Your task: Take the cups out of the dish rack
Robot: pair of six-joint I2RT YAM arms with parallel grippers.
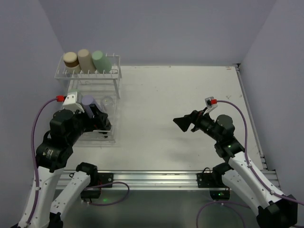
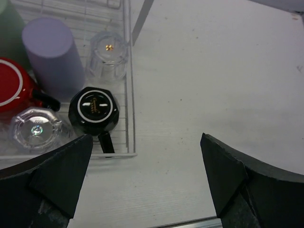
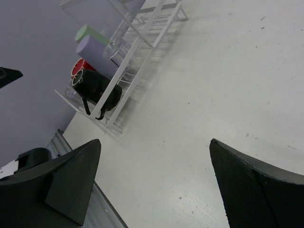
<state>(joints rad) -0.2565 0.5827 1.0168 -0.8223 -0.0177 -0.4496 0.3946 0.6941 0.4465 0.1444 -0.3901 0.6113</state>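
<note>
Left wrist view: left gripper point(image 2: 146, 159) spread wide, empty, above a corner of the rack point(image 2: 128, 85), near the black cup point(image 2: 93, 108). Right gripper point(image 3: 156, 164) gapes empty over the table point(image 3: 228, 85).

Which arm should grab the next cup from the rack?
Left. The left gripper hovers open at the dish rack, near the black cup; the right gripper is across the table.

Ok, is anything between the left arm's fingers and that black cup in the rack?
Nothing visible blocks it. The black cup sits at the near corner of the dish rack, closest to the open left fingers; only the rack's low wire rim runs between. A clear cup stands close beside it.
</note>
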